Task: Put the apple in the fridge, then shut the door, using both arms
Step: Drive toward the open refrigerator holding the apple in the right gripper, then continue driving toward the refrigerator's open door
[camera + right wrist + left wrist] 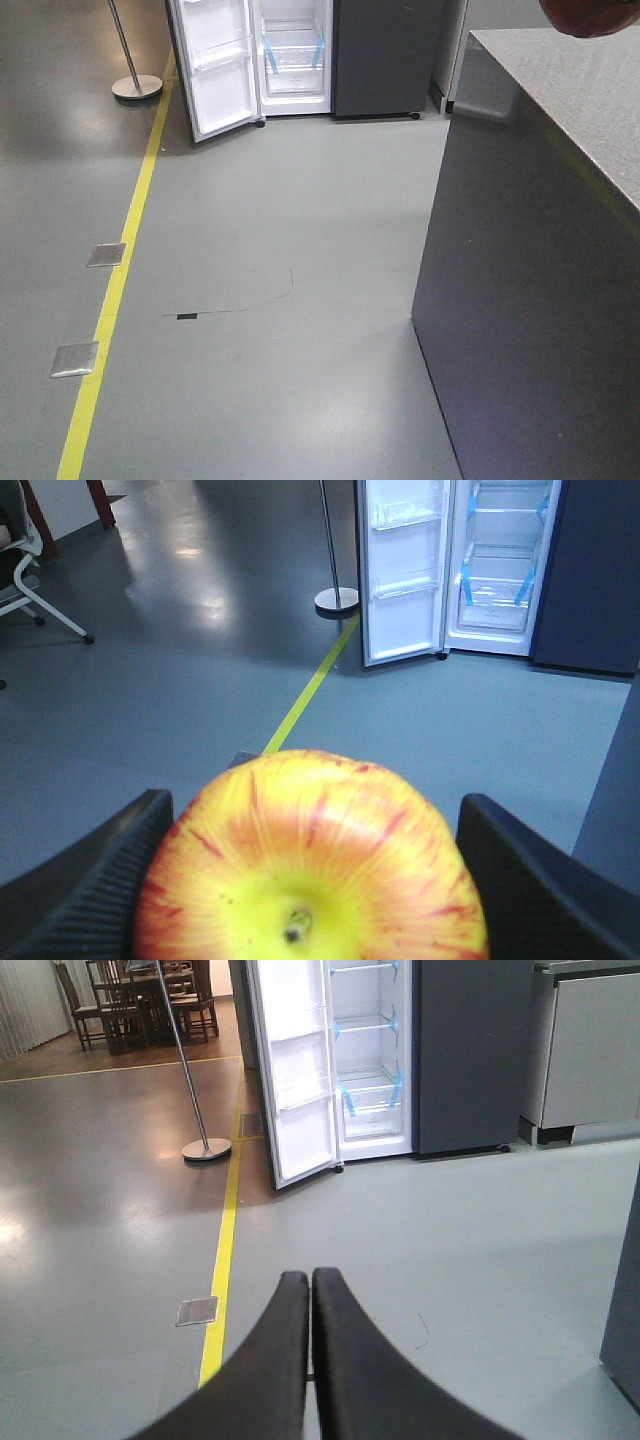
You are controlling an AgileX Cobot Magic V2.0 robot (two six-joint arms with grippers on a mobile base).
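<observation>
The apple (310, 865), red-streaked with a yellow-green patch round its stem, fills the lower right wrist view. My right gripper (315, 802) is shut on it, one black finger on each side. A dark red edge of the apple (590, 15) shows at the top right of the front view. The fridge (295, 50) stands far across the floor, its white interior and blue tape strips showing. Its door (225, 70) hangs open to the left. My left gripper (308, 1278) is shut on nothing, pointing over the floor towards the fridge (370, 1060) and the door (295, 1090).
A dark stone-topped counter (560, 250) stands close on the right. A yellow floor line (120, 270) runs towards the fridge, with metal floor plates (76, 358) beside it. A pole stand with a round base (135, 85) is left of the door. Chairs (120, 1005) stand far left.
</observation>
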